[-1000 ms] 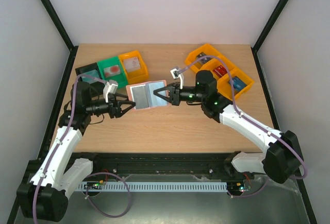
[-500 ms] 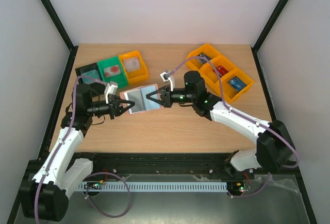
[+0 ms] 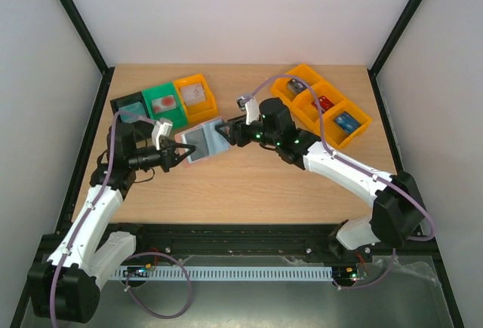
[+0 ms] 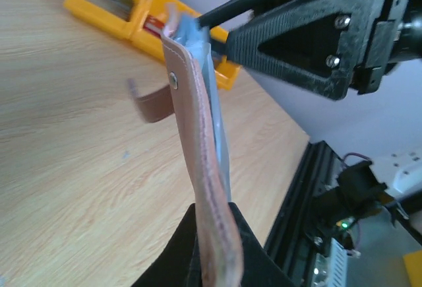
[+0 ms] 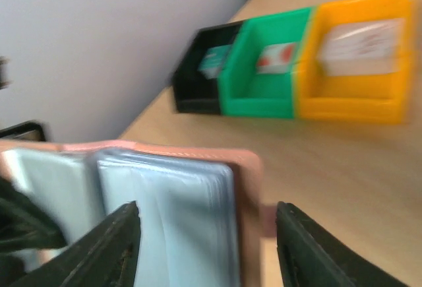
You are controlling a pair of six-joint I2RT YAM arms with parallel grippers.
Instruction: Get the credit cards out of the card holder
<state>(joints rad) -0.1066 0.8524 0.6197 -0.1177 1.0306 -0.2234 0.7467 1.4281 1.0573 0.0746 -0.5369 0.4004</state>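
Observation:
The card holder (image 3: 201, 139) hangs above the table's middle left, half open, tan outside and light blue inside. My left gripper (image 3: 179, 155) is shut on its near edge. In the left wrist view the tan leather (image 4: 201, 161) rises edge-on out of the jaws of the left gripper (image 4: 212, 213). My right gripper (image 3: 230, 133) is open at the holder's other side. In the right wrist view its fingers (image 5: 117, 247) straddle the blue sleeved panel (image 5: 171, 214) without pinching it. Credit cards lie in the left bins: teal (image 3: 130, 109), whitish with red (image 3: 164, 103), a pale one (image 3: 195, 96).
A black bin (image 3: 124, 107), a green bin (image 3: 153, 93) and an orange bin (image 3: 205, 90) stand in a row at the back left. Three joined orange bins (image 3: 362, 121) holding small items sit at the back right. The holder's strap (image 4: 148, 105) dangles loose.
The left gripper closed on the holder's edge. The right gripper let go of the holder and opened. The holder and the right gripper shifted left and back, the holder tilting up.

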